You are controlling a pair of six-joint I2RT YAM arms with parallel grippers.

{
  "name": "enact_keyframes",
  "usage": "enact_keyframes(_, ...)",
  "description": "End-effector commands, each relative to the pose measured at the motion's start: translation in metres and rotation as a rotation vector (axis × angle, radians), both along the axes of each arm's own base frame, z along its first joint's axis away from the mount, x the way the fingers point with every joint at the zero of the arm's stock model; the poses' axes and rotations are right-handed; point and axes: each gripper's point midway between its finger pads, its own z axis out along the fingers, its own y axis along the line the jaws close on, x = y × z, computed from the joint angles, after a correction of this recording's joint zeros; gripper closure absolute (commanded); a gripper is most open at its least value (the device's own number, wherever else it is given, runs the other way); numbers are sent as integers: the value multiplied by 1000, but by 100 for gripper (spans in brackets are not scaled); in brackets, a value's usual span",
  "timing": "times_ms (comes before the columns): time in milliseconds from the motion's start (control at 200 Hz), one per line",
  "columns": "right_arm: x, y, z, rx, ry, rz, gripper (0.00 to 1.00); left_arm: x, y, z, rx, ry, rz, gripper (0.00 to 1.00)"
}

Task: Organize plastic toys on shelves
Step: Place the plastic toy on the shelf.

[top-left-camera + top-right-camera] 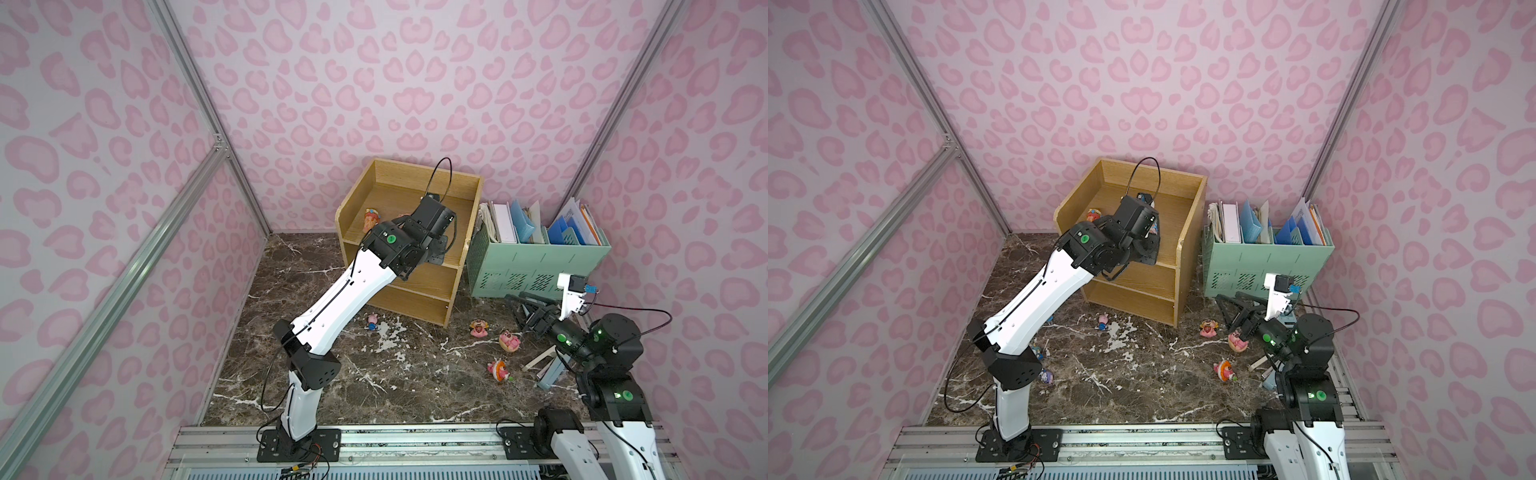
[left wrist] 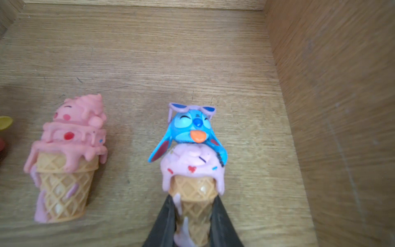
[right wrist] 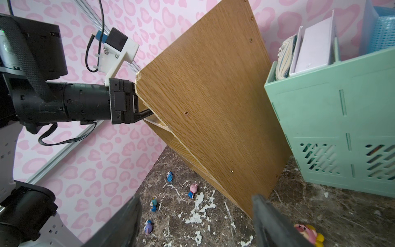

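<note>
Well, waffle-textured cone toy (image 2: pixel 193 171) between black fingers (image 2: pixel 162 224)

My left arm (image 1: pixel 332 299) is stretched over the shelves (image 1: pixel 424 280), wrist above the top tier (it blocks whatever's underneath), one cone toy (image 1: pixel 370 219) beside it. Several toys (image 1: pixel 372 322) lie on the marble floor (image 1: pixel 332 374); my right gripper (image 1: pixel 524 313) hangs near the chubby pink toy (image 1: pixel 510 341).

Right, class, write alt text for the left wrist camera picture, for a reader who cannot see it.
The left pincer grips a blue-topped ice-cream toy by its waffle cone, over a wooden shelf board. A pink ice-cream toy sits apart beside it, and a wooden side wall rises nearby.
</note>
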Motion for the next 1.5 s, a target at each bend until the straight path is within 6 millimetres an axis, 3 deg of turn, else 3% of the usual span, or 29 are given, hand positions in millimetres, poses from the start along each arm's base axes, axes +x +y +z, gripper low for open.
enact_keyframes(0,-1,0,4,5,-16,3,17,-3,0,-12,17,44,-5,69)
enact_keyframes(340,-1,1,2,7,-13,7,17,-4,-1,-5,-5,40,-11,52)
enact_keyframes(590,-2,1,2,8,-15,9,18,-11,1,16,-53,10,-26,51)
enact_keyframes(825,-1,2,2,8,-15,11,17,-21,7,42,-113,-21,-47,37)
enact_keyframes(960,-1,2,1,9,-14,16,17,-28,9,64,-168,-60,-70,38)
enact_keyframes(1095,-1,2,1,12,-15,16,18,-23,9,79,-187,-118,-69,51)
enact_keyframes(1240,-1,2,0,12,-13,16,18,-13,-1,69,-196,-91,-87,69)
enact_keyframes(1495,-2,3,-1,9,-11,18,17,5,-5,51,-194,-50,-77,72)
